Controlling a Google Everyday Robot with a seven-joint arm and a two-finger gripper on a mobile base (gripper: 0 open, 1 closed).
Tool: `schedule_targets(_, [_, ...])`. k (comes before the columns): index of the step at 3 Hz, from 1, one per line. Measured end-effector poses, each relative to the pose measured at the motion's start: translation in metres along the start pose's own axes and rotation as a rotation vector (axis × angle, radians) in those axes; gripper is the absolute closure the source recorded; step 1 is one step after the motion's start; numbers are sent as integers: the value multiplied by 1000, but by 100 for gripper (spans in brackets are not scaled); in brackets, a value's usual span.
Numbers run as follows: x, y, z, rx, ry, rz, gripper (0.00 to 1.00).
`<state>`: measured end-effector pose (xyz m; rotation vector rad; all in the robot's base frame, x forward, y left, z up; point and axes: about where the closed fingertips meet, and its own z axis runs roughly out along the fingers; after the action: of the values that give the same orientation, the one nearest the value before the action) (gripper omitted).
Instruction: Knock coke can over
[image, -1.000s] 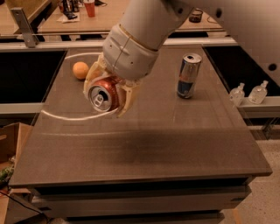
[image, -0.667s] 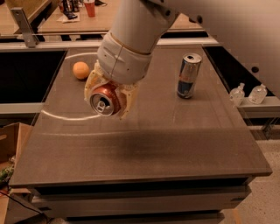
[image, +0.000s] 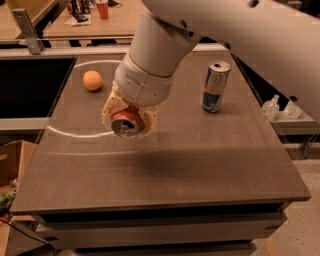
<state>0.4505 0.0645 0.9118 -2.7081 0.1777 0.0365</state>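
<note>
Your gripper (image: 130, 120) hangs over the left-middle of the table (image: 210, 170), clenched on the coke can (image: 125, 126). The can is tilted in the grasp with its silver top facing the camera, and it looks to be off the surface. You seem to be mid-tip. Next, lay it down on its side, well apart from the blue can (image: 216, 86) and the orange (image: 92, 80), then let go.

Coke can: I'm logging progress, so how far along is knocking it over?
Done: the gripper is over the table, left of centre, closed on the coke can, which is already tipped, silver top toward the camera. In hand: the can is pinched in the gripper, seemingly just above the table. Left: laying it on its side and letting go. The blue can stands upright.
</note>
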Motion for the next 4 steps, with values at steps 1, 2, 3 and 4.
schedule_targets(1, [5, 18, 18, -73, 27, -32, 100])
schedule_targets(2, [12, 39, 34, -137, 68, -24, 100])
schedule_targets(3, [16, 53, 50, -182, 78, -12, 100])
schedule_targets(4, [19, 62, 61, -222, 64, 6, 100])
